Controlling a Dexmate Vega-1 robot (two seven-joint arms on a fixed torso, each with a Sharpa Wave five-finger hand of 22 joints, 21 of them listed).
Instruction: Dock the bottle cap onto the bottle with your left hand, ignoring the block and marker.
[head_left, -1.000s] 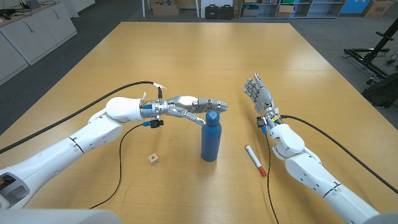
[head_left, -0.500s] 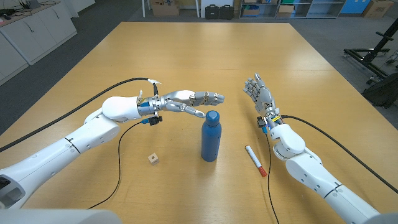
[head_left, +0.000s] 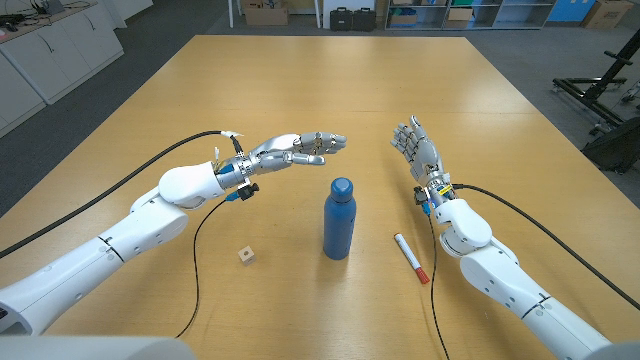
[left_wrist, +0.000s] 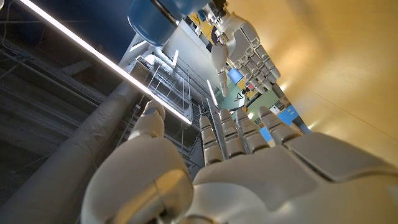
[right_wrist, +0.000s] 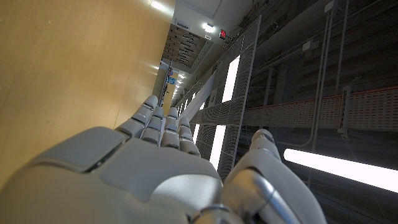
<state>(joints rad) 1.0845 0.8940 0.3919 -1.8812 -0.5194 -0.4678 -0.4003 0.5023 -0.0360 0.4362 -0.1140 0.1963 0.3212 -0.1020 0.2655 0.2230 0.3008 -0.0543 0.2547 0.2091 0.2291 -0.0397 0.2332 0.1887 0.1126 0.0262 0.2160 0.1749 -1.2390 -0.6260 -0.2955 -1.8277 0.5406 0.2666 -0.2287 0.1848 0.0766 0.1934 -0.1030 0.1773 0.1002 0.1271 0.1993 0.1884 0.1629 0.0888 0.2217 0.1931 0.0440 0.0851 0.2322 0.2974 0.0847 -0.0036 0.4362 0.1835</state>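
We see the blue bottle (head_left: 339, 220) standing upright near the middle of the wooden desk (head_left: 330, 90), its blue cap (head_left: 341, 187) sitting on its neck. Our left hand (head_left: 295, 150) hangs above the desk, up and to the left of the bottle and apart from it, fingers stretched out and spread, holding nothing. In the left wrist view the same hand (left_wrist: 211, 168) shows its fingers extended with the bottle (left_wrist: 155, 18) beyond them (the right hand (left_wrist: 239, 53) is visible past it too). Our right hand (head_left: 418, 152) stands to the right of the bottle, palm upright, fingers apart and empty; the right wrist view (right_wrist: 155, 168) agrees. A small wooden block (head_left: 246, 256) lies left of the bottle's base, and a marker (head_left: 410, 257) with a red tip lies to its right, between bottle and right arm.
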